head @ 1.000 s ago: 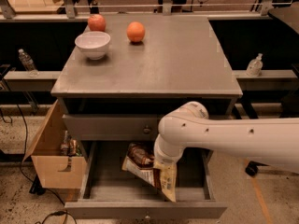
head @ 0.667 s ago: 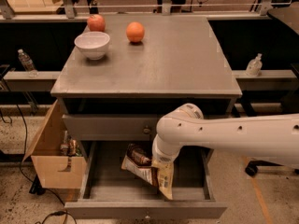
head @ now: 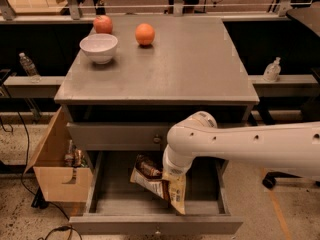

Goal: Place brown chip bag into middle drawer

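Note:
The middle drawer (head: 112, 196) is pulled open below the grey cabinet top, with its flat floor and low walls showing. The brown chip bag (head: 150, 180), tan-yellow with dark patches, is tilted inside the drawer, its lower end near the front wall. My white arm reaches in from the right. My gripper (head: 172, 176) points down into the drawer and is opening at the bag's middle; the wrist hides most of it.
A white bowl (head: 99, 47), a red apple (head: 103, 24) and an orange fruit (head: 145, 34) sit on the cabinet top (head: 200, 69). The closed upper drawer face has a round knob (head: 157, 139). An open cardboard box (head: 55, 171) stands left of the drawer.
My arm and the bag have shifted slightly to the left inside the drawer. The bag keeps the same tilted shape.

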`<state>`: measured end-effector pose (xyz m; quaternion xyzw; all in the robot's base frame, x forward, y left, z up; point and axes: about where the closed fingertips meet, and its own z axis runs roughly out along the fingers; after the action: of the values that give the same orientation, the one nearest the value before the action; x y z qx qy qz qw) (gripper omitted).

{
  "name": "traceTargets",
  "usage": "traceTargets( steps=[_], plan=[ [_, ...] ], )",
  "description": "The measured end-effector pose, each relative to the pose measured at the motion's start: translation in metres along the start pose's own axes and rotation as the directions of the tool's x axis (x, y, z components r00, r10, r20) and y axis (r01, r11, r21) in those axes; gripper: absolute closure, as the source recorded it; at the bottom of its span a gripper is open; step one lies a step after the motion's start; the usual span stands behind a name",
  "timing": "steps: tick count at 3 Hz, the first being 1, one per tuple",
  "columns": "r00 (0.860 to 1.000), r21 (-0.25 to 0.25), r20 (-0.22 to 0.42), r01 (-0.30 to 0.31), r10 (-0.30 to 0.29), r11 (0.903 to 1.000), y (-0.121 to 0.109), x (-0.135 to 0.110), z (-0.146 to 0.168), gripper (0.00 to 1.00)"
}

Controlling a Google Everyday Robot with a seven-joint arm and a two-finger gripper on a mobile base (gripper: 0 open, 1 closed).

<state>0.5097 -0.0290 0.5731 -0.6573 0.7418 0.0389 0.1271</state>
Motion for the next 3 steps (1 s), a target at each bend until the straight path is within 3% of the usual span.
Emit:
traceTargets(
  steps=[2, 3],
  plan=[
    [1.0, -0.003, -0.001, 0.001, -0.001, 1.0, 0.0012, 0.0003, 0.0009, 0.13],
    [1.0, -0.004, -0.002, 0.002, -0.002, 1.0, 0.0018, 0.0004, 0.0014, 0.0]
  ],
)
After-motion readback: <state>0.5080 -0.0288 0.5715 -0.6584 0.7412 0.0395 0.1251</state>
